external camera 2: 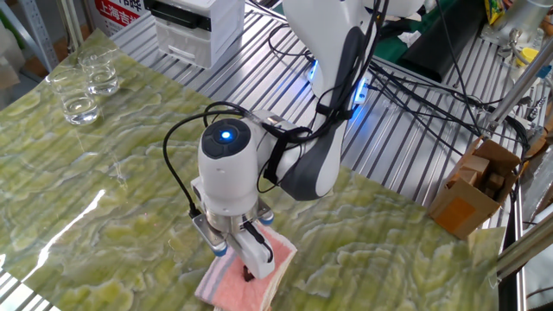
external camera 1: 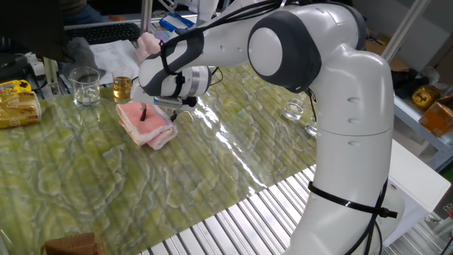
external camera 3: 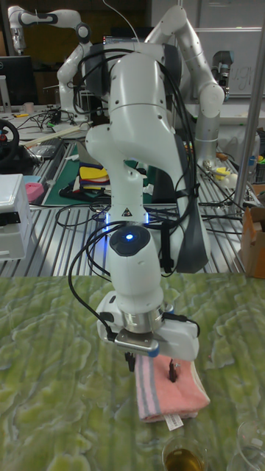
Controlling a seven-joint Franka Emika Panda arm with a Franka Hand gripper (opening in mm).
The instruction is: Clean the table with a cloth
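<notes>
The salmon-pink cloth (external camera 1: 150, 129) lies flat on the green marbled table (external camera 1: 212, 184), near its far left part. My gripper (external camera 1: 158, 115) points straight down onto it, open. One dark fingertip (external camera 1: 144, 112) presses on the cloth's top; the other comes down at its right edge. In the other fixed view the cloth (external camera 2: 226, 283) shows under the gripper (external camera 2: 235, 263), with one fingertip (external camera 2: 249, 275) pressing into it. The tall fixed view shows the gripper (external camera 3: 152, 366) with its fingers spread wide: one at the cloth's (external camera 3: 165, 397) left edge, one on its middle.
Behind the cloth stand a glass beaker (external camera 1: 85, 85) and a small glass of amber liquid (external camera 1: 122, 87). Two empty glasses (external camera 1: 294, 110) sit to the right of the gripper. A yellow packet (external camera 1: 18, 103) lies at the left edge, a cardboard box (external camera 2: 475, 186) off the table.
</notes>
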